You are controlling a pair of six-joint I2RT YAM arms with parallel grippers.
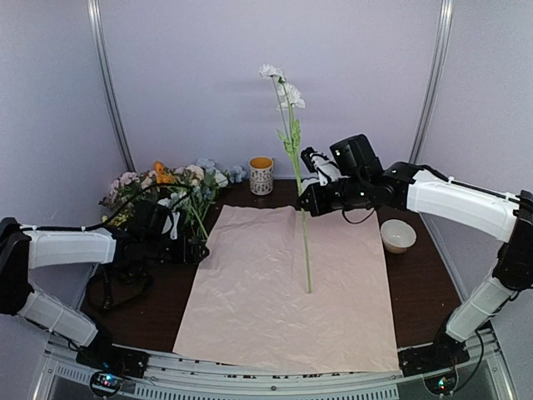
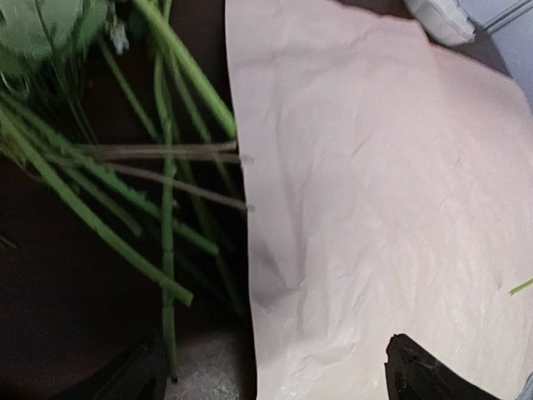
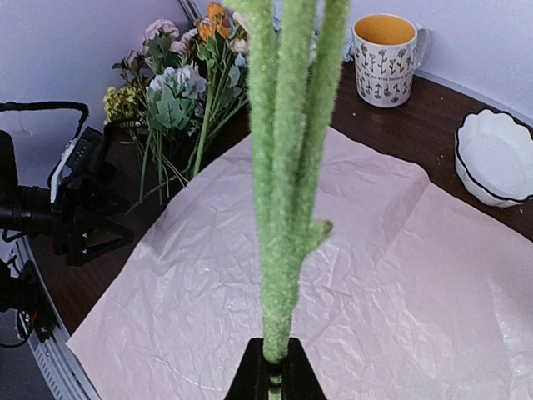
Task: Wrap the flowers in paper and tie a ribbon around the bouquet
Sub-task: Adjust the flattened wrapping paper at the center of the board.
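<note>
The pale pink paper (image 1: 287, 283) lies flat on the dark table. My right gripper (image 1: 301, 208) is shut on a long green flower stem (image 1: 305, 250) and holds it upright over the paper, white blooms (image 1: 290, 96) at the top. In the right wrist view the fuzzy stem (image 3: 283, 208) rises from the closed gripper (image 3: 275, 375). The other flowers (image 1: 166, 185) lie in a heap at the back left. My left gripper (image 1: 193, 250) stands open at the paper's left edge, beside their stems (image 2: 125, 225), with nothing between its fingertips (image 2: 420, 375). The ribbon is out of view.
A patterned mug (image 1: 261, 175) stands behind the paper. A white scalloped bowl (image 1: 398, 236) sits on the table to the right of the sheet. Black cables (image 1: 117, 287) loop beside the left arm. Grey walls close the back and sides.
</note>
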